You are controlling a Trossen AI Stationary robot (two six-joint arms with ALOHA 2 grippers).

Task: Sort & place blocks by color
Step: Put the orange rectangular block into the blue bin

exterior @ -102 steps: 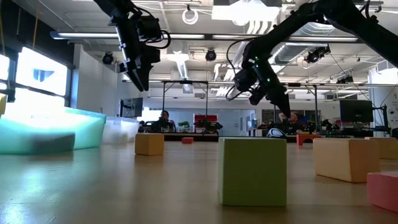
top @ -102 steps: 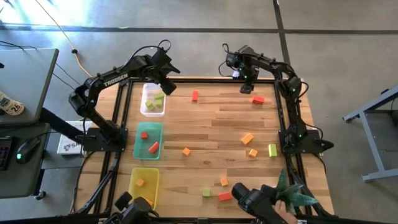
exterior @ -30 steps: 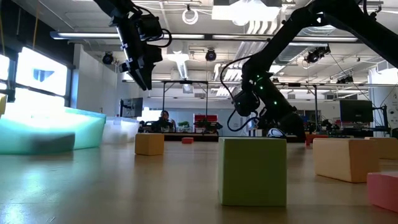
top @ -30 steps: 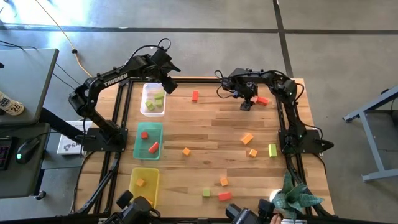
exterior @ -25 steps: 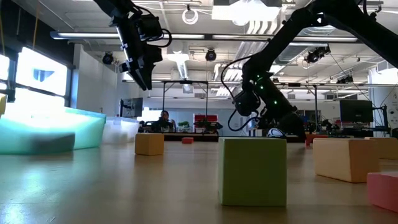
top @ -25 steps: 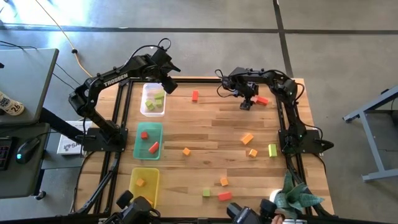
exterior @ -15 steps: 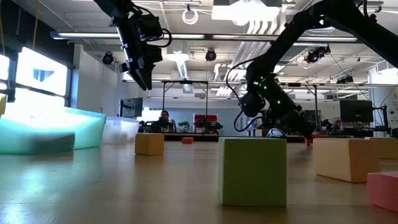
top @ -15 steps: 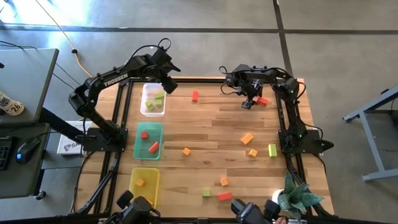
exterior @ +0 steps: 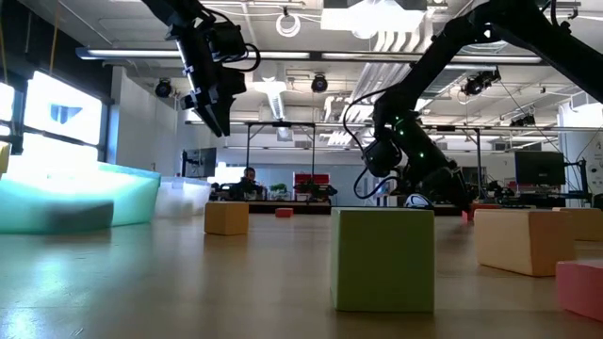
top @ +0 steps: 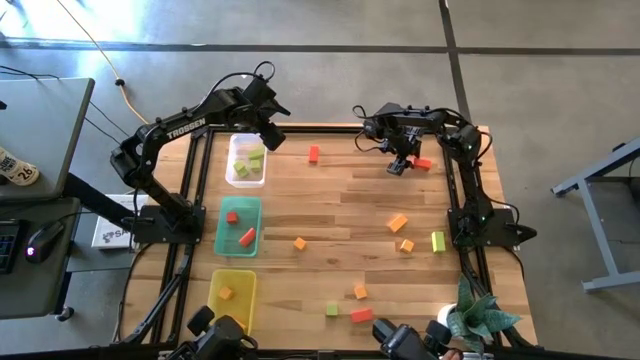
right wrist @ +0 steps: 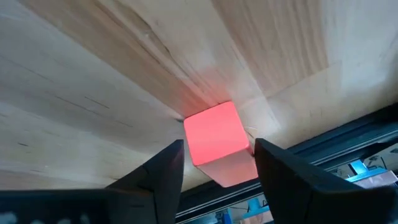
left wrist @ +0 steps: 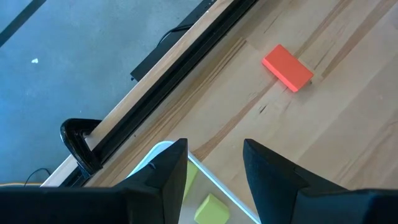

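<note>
Right wrist view shows the red block lying squarely between the right gripper's spread fingers, not yet pinched.

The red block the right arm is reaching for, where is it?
In the high view the red block lies near the table's far right corner, beside the right gripper.

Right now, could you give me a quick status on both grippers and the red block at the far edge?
Right gripper low at the far edge, fingers astride the red block, closing. Left gripper open above the clear tray, empty. Nothing in the way.
</note>
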